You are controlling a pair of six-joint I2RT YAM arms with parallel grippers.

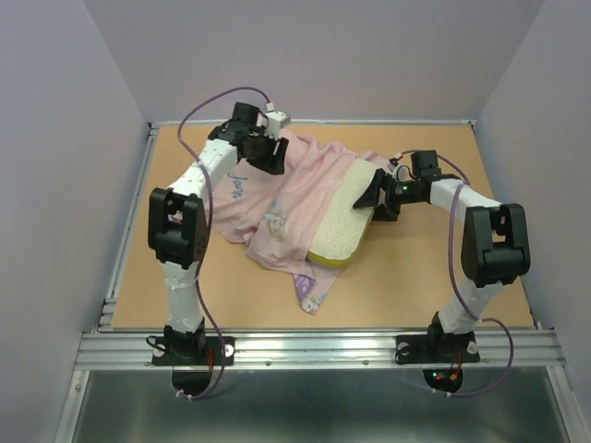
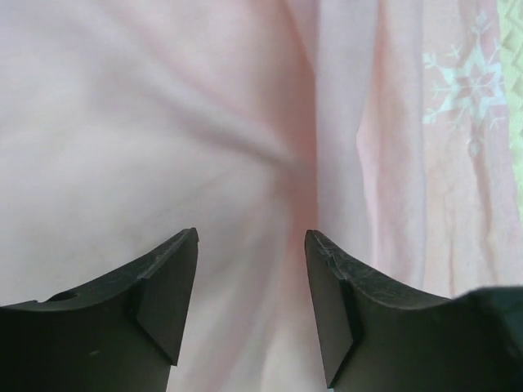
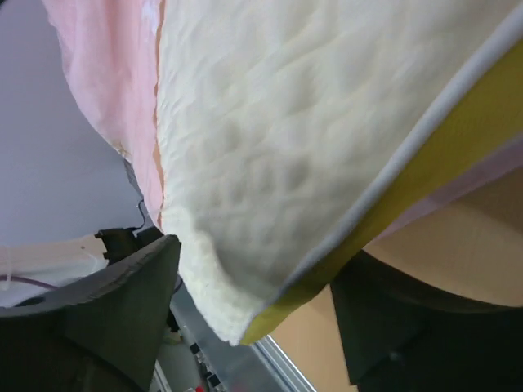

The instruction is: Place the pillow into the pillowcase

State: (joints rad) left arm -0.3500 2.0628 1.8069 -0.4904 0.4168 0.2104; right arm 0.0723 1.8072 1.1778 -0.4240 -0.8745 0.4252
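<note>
The pillow is lying just right of the counter's middle, its left part covered by the crumpled pink pillowcase, which is spreading toward the far left corner. The right claw is open around the pillow's far right corner, its fingers on either side of the thick edge. The left claw is hovering open, fingers apart, over the pink fabric.

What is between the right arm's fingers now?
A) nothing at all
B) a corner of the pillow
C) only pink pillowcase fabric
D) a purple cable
B: in the right wrist view, the cream, yellow-edged corner of the pillow lies between the right fingers.
</note>
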